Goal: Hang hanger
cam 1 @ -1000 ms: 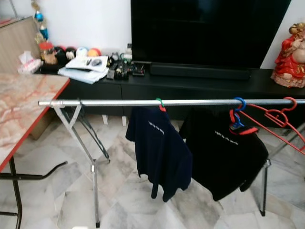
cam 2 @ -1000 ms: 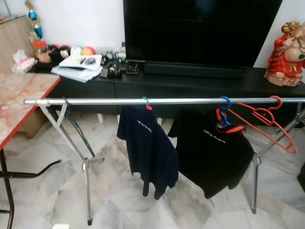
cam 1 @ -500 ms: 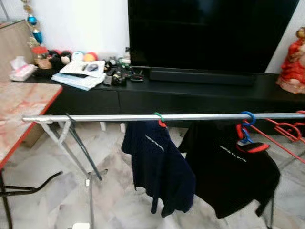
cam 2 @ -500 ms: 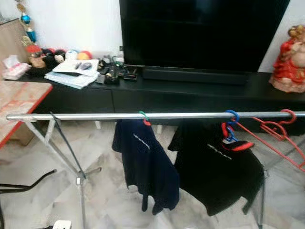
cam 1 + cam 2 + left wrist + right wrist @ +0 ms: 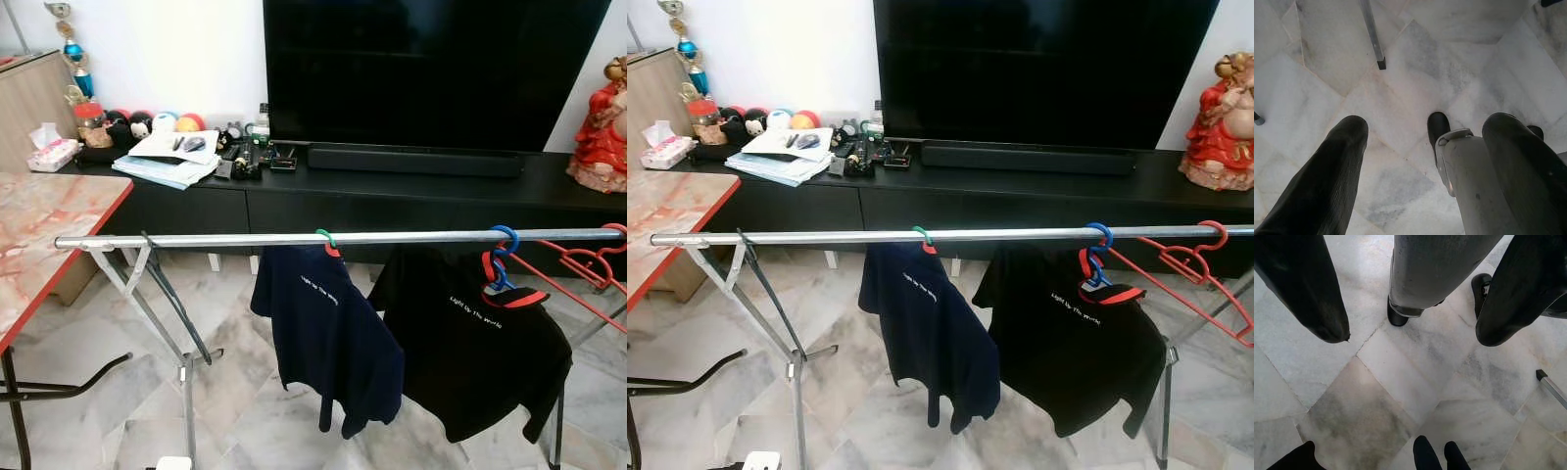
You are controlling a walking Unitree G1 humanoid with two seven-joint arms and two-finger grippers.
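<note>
Both arms hang down: left gripper (image 5: 1422, 134) and right gripper (image 5: 1413, 340) spread, empty, over marble floor (image 5: 1376, 406). Rail (image 5: 225, 239) bare leftward, shirts right.

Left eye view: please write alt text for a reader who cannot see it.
A metal clothes rail carries a navy T-shirt, a black T-shirt and an empty red hanger. Behind it stand a large television and a black cabinet.
</note>
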